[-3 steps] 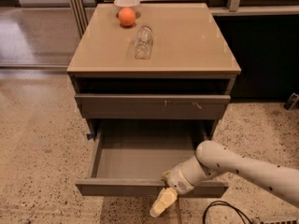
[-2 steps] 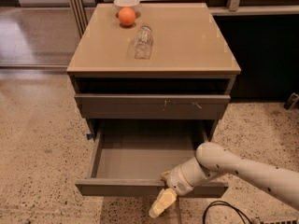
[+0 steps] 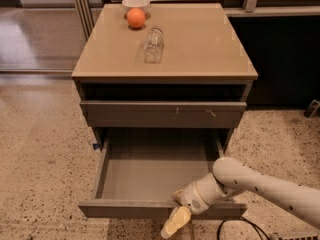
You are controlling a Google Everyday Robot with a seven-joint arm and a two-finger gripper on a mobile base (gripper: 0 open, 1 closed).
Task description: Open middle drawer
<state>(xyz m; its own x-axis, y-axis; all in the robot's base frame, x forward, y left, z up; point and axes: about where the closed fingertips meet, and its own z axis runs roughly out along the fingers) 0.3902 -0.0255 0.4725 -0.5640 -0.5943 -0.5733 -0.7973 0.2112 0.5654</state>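
Note:
The middle drawer (image 3: 125, 208) is pulled far out of the cabinet, and its shallow grey tray (image 3: 150, 169) shows bare inside. Its long plain front faces me at the bottom of the camera view. My gripper (image 3: 176, 220) is at the drawer's front edge, right of centre, with a pale yellow fingertip hanging down over the front. The white arm (image 3: 260, 184) reaches in from the lower right. Above the open drawer is the shut grey front with pale scratch marks (image 3: 162, 114).
On the beige cabinet top (image 3: 205, 44) are an orange (image 3: 135, 18), a white bowl (image 3: 135, 3) behind it and a clear glass (image 3: 153, 45) lying on its side. A black cable (image 3: 235, 229) lies on the speckled floor under my arm. A dark wall stands at the right.

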